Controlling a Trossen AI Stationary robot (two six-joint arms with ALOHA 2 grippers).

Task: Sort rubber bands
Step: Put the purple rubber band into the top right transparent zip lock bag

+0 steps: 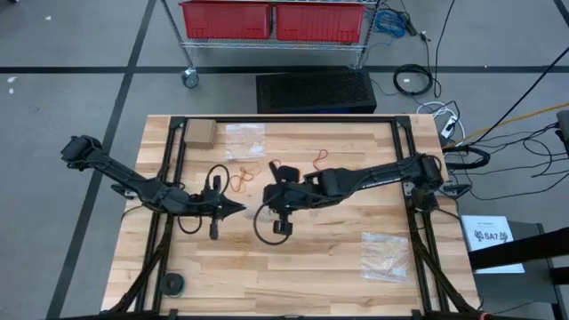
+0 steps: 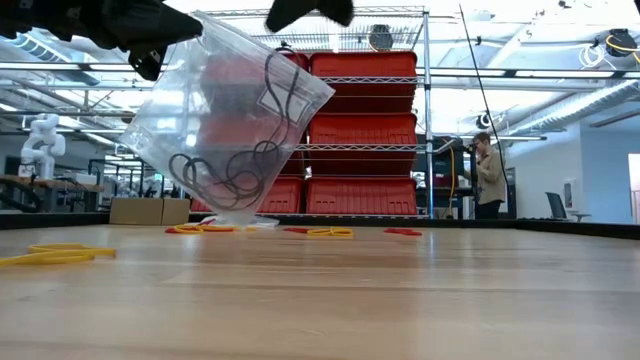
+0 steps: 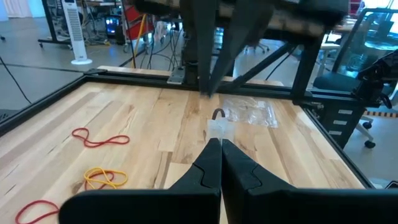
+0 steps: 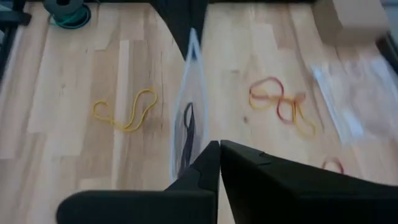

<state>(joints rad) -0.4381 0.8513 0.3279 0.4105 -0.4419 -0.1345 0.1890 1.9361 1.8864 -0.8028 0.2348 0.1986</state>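
Note:
A clear plastic bag (image 2: 225,120) with several black rubber bands (image 2: 235,170) in it hangs tilted over the table's middle. My left gripper (image 1: 238,209) is shut on one upper end and my right gripper (image 1: 267,197) is shut on nothing, above the other. The bag's low corner (image 2: 240,212) is close over the wood; I cannot tell whether it touches. Loose bands lie flat on the table: a yellow one (image 4: 124,112), red and orange ones (image 4: 280,99), and a red one (image 3: 99,138). My left gripper pinches the bag's upper edge (image 3: 217,129) between its two shut fingers, coming nearly level from the table's left. The bag hangs below and beyond the fingers (image 2: 150,45), tilted. My right gripper is above the bag's opposite upper edge (image 4: 198,155) with nothing between its shut fingers, slanting down from the table's right. In its wrist view the bag shows edge-on, hanging, the black bands (image 4: 186,130) gathered low inside.
Two more clear bags lie flat, one at the far middle (image 1: 244,140) and one at the near right (image 1: 387,253). A cardboard box (image 1: 200,133) sits at the far left, a dark roll (image 1: 172,284) near the front left. A person (image 2: 488,170) stands beyond the table.

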